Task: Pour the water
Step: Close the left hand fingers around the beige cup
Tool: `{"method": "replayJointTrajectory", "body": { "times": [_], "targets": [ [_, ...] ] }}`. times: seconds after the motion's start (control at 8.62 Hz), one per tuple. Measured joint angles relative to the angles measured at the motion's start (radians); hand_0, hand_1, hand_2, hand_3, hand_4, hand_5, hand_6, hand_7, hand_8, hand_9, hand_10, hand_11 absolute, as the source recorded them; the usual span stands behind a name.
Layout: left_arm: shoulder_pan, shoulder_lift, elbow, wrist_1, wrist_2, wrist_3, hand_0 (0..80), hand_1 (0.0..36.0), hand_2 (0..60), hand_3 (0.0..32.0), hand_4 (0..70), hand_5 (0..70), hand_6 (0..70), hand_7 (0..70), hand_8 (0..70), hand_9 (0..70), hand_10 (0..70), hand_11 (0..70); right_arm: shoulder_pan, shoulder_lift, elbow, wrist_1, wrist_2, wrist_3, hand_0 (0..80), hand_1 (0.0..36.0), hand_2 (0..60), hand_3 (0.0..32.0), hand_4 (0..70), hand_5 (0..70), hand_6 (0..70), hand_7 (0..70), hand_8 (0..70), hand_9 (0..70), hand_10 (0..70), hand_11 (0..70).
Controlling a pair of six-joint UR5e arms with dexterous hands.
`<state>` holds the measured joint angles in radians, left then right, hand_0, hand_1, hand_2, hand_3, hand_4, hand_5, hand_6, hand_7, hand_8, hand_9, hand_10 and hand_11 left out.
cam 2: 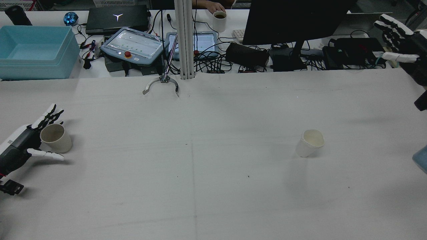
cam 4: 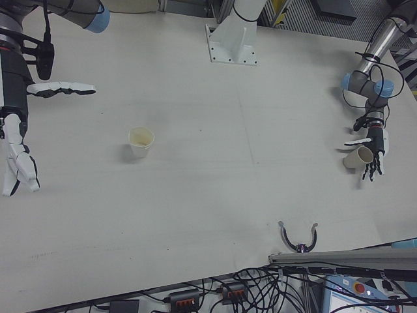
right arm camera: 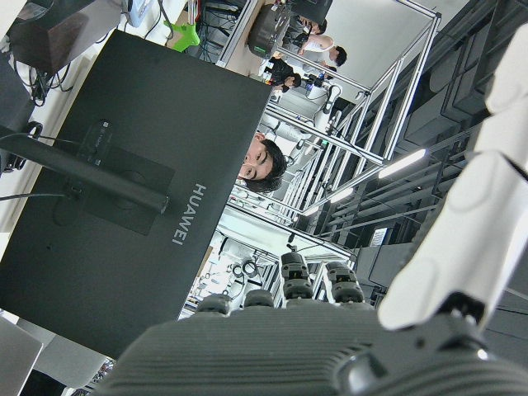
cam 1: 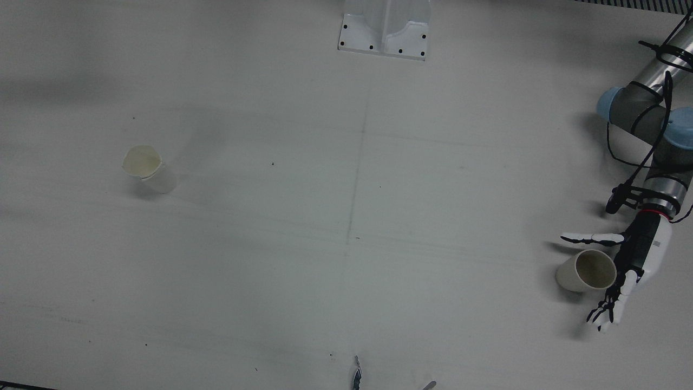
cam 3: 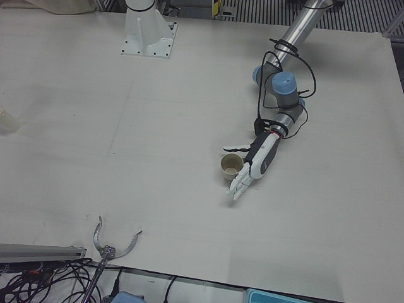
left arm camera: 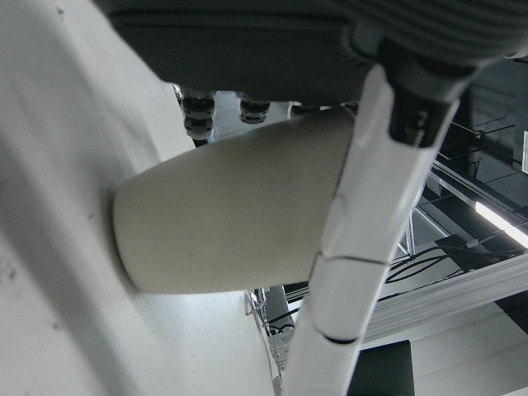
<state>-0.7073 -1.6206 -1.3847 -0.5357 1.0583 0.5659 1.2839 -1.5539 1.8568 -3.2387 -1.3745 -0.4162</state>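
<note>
I am holding my left hand [cam 1: 631, 265] open around the small beige paper cup [cam 1: 587, 271] on the white surface [cam 1: 346, 216], fingers [cam 1: 593, 237] spread, not squeezing. It looks light and squashy, so grip its middle softly.

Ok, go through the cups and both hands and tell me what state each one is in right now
Cup by the left hand: upright on the table, between the spread fingers, not lifted.
Other cup: upright on the table, standing alone, rim dented.
Left hand: open, fingers spread around its cup, not closed on it.
Right hand: open, fingers spread, raised off the table, holding nothing.
</note>
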Motion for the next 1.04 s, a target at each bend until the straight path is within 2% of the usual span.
{"method": "replayJointTrajectory", "body": {
  "times": [0.46,0.58,0.81,0.93,1.04],
  "targets": [
    [0.001,-0.001,-0.017,0.020,0.001,0.001,80.0,32.1,0.0,9.2,5.0,0.0,3.7,20.7,3.2,8.5,5.9,12.5,0.001,0.000,-0.001,0.000,0.000,0.002,43.8,10.4,10.3,1.4,0.0,11.2,4.8,15.4,0.0,1.6,0.0,0.2],
    [0.002,-0.002,-0.013,0.022,0.000,0.001,80.0,31.4,0.0,7.2,5.6,0.0,8.0,23.4,5.9,12.1,6.6,13.5,0.002,0.000,-0.002,0.000,0.000,0.002,43.8,10.4,10.3,1.8,0.0,11.2,4.7,15.3,0.0,1.6,0.0,0.2],
    [0.002,-0.002,-0.009,0.027,-0.002,0.002,80.0,28.6,0.0,0.0,6.8,0.0,26.1,32.2,18.4,26.3,9.9,17.9,0.002,0.000,-0.003,0.000,0.000,0.002,43.7,10.3,10.3,2.0,0.0,11.1,4.6,15.2,0.0,1.6,0.0,0.1],
    [0.002,-0.002,-0.011,0.036,-0.001,0.001,80.0,31.0,0.0,0.0,9.5,0.0,31.4,39.9,22.9,32.6,11.1,19.9,0.002,-0.001,-0.003,0.001,0.000,0.001,43.6,10.1,10.1,2.4,0.0,11.2,4.6,15.2,0.0,1.6,0.0,0.3],
    [0.003,-0.006,-0.014,0.046,0.000,0.001,80.0,35.5,0.0,0.0,10.9,0.0,34.9,51.4,27.2,39.5,12.7,22.7,0.002,-0.001,-0.003,0.000,0.000,0.001,43.6,10.1,10.0,2.2,0.0,10.9,4.6,15.3,0.0,1.6,0.0,0.1]
  ]
}}
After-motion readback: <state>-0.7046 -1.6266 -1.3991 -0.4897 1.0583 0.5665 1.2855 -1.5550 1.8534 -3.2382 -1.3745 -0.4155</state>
